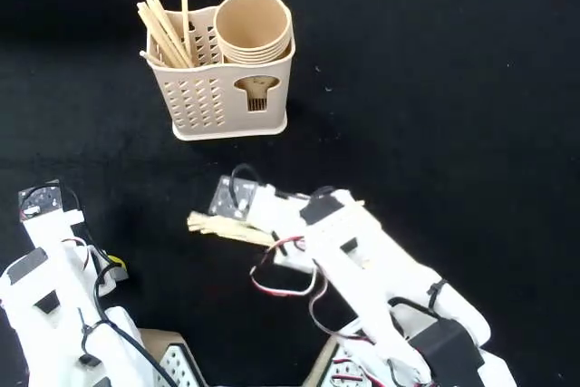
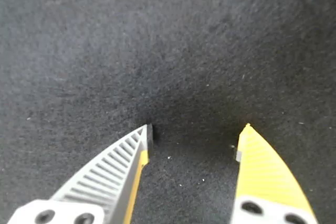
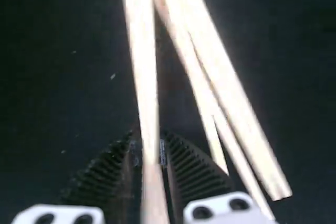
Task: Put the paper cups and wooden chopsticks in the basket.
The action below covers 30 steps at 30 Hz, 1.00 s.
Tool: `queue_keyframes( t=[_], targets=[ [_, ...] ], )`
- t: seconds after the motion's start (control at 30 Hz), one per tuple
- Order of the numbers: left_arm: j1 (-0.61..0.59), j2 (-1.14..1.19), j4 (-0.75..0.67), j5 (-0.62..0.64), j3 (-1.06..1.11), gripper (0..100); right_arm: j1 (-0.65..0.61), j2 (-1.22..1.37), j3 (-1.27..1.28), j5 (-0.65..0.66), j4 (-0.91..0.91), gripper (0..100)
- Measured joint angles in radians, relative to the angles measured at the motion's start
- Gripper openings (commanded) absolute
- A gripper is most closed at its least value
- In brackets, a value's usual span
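Black cloth table [image 1: 453,88]. My left fingers [image 2: 113,174] stand apart over bare cloth, holding nothing. The basket [image 1: 227,101] at the far side holds chopsticks [image 1: 163,29] and stacked paper cups [image 1: 254,24]. My right fingers [image 3: 191,169] are clamped on one loose chopstick [image 3: 144,77], with others lying beside it. Assessment: light, stiff, smooth wood, liable to swivel. Best held near mid-length.

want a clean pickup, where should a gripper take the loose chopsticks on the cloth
Across the thin shafts, from straight above: the chopsticks lie flat on the black cloth. They fan apart, and the right gripper pinches only one, so probably grip nearer where they converge.
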Motion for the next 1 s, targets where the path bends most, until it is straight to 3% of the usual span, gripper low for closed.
queue_keyframes(
  t=[0.57,1.0],
  targets=[
    [0.0,0.0,0.0,0.0,0.0,28,0.006,0.236,-0.169,0.0,-0.003,1.2],
    [0.0,0.0,0.0,0.0,0.0,28,0.006,-0.021,-0.167,0.0,0.129,1.2]
  ],
)
